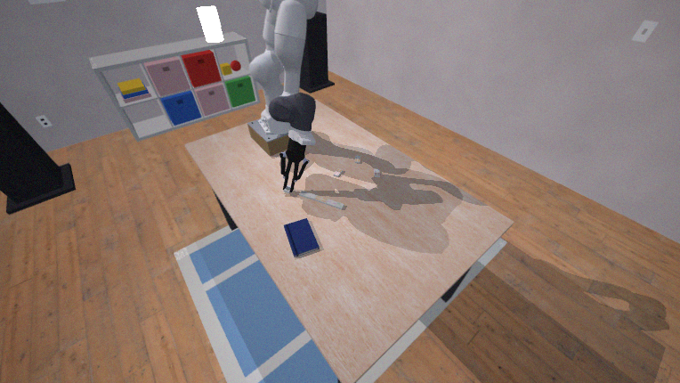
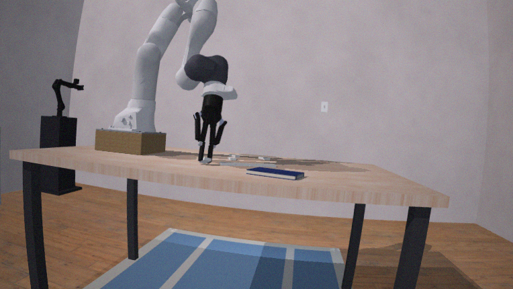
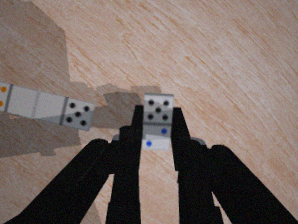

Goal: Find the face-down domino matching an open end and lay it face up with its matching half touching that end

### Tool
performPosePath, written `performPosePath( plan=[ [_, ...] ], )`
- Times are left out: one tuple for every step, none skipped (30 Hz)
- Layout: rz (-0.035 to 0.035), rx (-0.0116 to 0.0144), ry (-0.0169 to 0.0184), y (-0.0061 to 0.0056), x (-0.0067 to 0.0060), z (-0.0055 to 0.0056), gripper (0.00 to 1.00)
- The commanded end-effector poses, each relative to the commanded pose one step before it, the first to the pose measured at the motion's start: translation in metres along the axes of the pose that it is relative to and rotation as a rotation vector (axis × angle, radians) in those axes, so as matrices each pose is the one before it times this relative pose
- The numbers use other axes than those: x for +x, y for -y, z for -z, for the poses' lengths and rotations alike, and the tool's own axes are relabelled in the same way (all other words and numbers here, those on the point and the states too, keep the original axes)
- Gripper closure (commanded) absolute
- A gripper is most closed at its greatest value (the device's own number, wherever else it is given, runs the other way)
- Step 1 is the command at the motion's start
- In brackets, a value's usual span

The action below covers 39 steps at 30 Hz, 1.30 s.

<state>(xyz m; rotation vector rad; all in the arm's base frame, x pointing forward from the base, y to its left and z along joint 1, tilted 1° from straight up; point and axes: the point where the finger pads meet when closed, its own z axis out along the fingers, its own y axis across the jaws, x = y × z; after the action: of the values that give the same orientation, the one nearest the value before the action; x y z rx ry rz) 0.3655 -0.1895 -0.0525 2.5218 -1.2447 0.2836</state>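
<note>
My gripper (image 3: pixel 157 119) is shut on a white domino (image 3: pixel 157 117), face up, with a black five-pip half at the far end and two blue pips nearer me. It sits at or just above the table (image 1: pixel 285 193), a small gap from the line's near end. The line of dominoes (image 1: pixel 321 199) lies flat; in the wrist view its end half (image 3: pixel 79 112) shows five black pips, left of the held domino. The gripper also shows in the exterior view (image 2: pixel 206 158). Three other small dominoes (image 1: pixel 337 173), (image 1: pixel 357 158), (image 1: pixel 376 173) lie beyond the line.
A blue book (image 1: pixel 301 237) lies flat in front of the line. The arm's wooden base block (image 1: pixel 269 140) stands at the table's back edge. A shelf with coloured bins (image 1: pixel 181 83) stands on the floor behind.
</note>
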Motion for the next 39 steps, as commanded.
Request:
performPosePath(
  plan=[
    [0.2668,0.07776,0.02712,0.01813,0.00194,-0.00424,0.78],
    [0.03467,0.00659,-0.00041,0.00001,-0.00001,-0.00003,0.78],
    [0.03348,0.00814,-0.00069,0.0,0.0,0.0,0.78],
    [0.03298,0.00889,-0.00059,0.0,0.0,0.0,0.78],
    [0.03256,0.00913,-0.00019,0.0,0.0,0.0,0.78],
    [0.03213,0.00936,0.00014,0.0,0.0,0.0,0.78],
    [0.03181,0.00954,0.00024,0.0,0.0,0.0,0.78],
    [0.0,0.0,0.0,0.0,0.0,0.0,0.78],
    [0.0,0.0,0.0,0.0,0.0,0.0,0.78],
    [0.0803,0.0236,0.00108,0.0,0.0,0.0,0.78],
    [0.0323,0.00848,0.00039,0.0,0.0,0.0,0.78],
    [0.03202,0.00965,0.0005,0.0,0.0,0.0,0.78],
    [0.03218,0.00964,0.00049,0.0,0.0,0.0,0.78],
    [0.03246,0.00965,0.00055,0.0,0.0,0.0,0.78],
    [0.03269,0.0096,0.00056,0.0,0.0,0.0,0.78],
    [0.03303,0.00968,0.0007,0.0,0.0,0.0,0.78],
    [0.03327,0.00963,0.00078,0.0,0.0,0.0,0.78],
    [0.03366,0.00979,0.00097,0.0,0.0,0.0,0.78],
    [0.03398,0.00979,0.00116,0.0,0.0,0.0,0.78],
    [0.03436,0.00997,0.00142,0.0,0.0,0.0,0.78],
    [0.03472,0.01005,0.00174,0.0,0.0,0.0,0.78],
    [0.0351,0.01028,0.00209,0.0,0.0,0.0,0.78],
    [0.03544,0.01044,0.00256,0.0,0.0,0.0,0.78],
    [0.03584,0.01081,0.0031,0.0,0.0,0.0,0.78],
    [0.0,0.0,0.0,0.0,0.0,0.0,0.78],
    [0.0,0.0,0.0,0.0,0.0,0.0,0.78],
    [0.08897,0.0286,0.01062,0.0,0.0,0.0,0.78],
    [0.03615,0.01259,0.00574,0.0,0.0,0.0,0.78],
    [0.03784,0.01381,0.00673,0.0,0.0,0.0,0.78],
    [0.0375,0.01496,0.00803,0.0,0.0,0.0,0.78],
    [0.03705,0.01649,0.0097,0.0,0.0,0.0,0.78],
    [0.03604,0.0184,0.01167,0.0,0.0,0.0,0.78],
    [0.0341,0.02092,0.01408,0.0,0.0,0.0,0.78],
    [0.01432,0.01047,0.00724,0.0,0.0,0.0,0.78],
    [0.0,0.0,0.0,0.0,0.0,0.0,0.78],
    [0.0,0.0,0.0,0.0,0.0,0.0,0.78],
    [0.0,0.0,0.0,0.0,0.0,0.0,0.78],
    [0.0,0.0,0.0,0.0,0.0,0.0,0.78],
    [0.0,0.0,0.0,0.00001,0.0,0.0,0.78]
  ],
)
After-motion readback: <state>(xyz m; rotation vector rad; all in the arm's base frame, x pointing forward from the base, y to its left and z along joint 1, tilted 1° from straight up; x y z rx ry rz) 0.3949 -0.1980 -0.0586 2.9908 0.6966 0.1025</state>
